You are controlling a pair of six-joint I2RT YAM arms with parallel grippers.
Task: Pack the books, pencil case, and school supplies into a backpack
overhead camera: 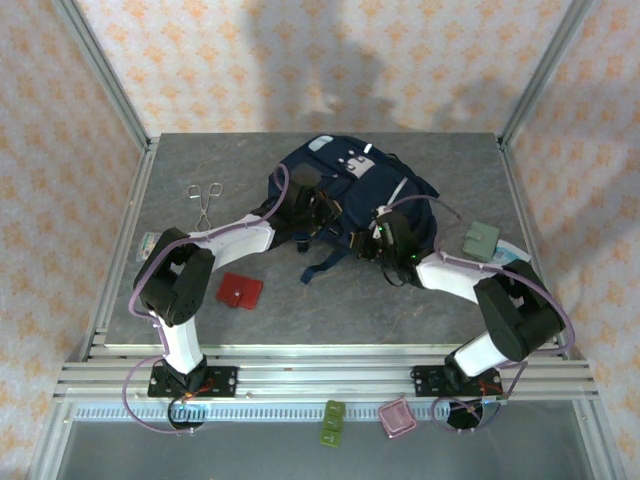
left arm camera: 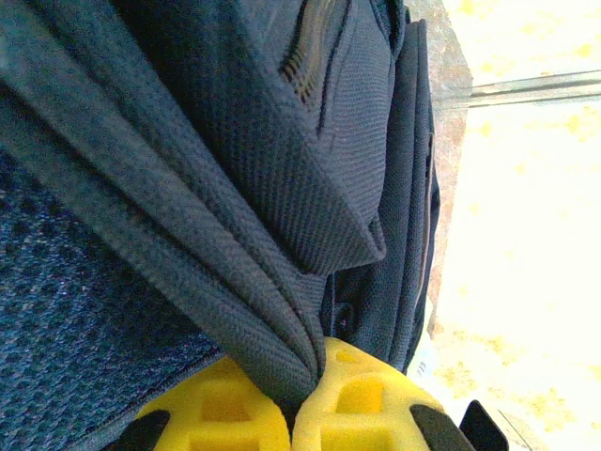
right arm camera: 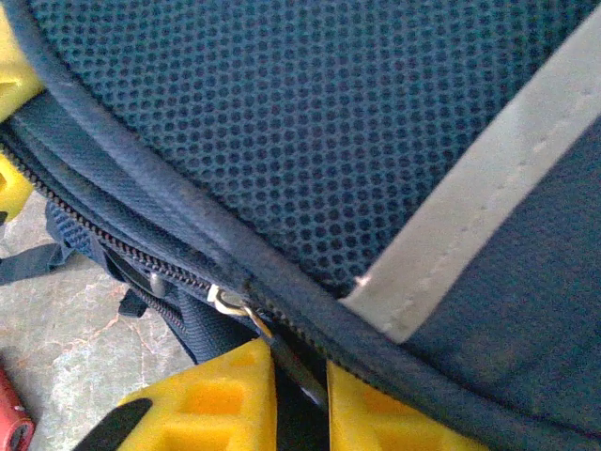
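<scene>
Here left gripper (left arm camera: 293, 413) pinches backpack (left arm camera: 282, 141), right gripper (right arm camera: 300, 404) its zipper pull (right arm camera: 289, 368).

The backpack (overhead camera: 350, 190) lies on the table (overhead camera: 330, 320), toward the back middle. Scissors (overhead camera: 205, 200) lie to its left, a pouch (overhead camera: 481, 240) just to its right, and a small square item (overhead camera: 241, 291) in front, leftward.

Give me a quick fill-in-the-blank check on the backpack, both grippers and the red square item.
The left gripper pinches a fold of the backpack with its jaws ___.
The zipper pull lies between the right gripper's ___ fingers.
The red square lies on the table beside the ___ arm.
Missing words: shut, yellow, left.
</scene>
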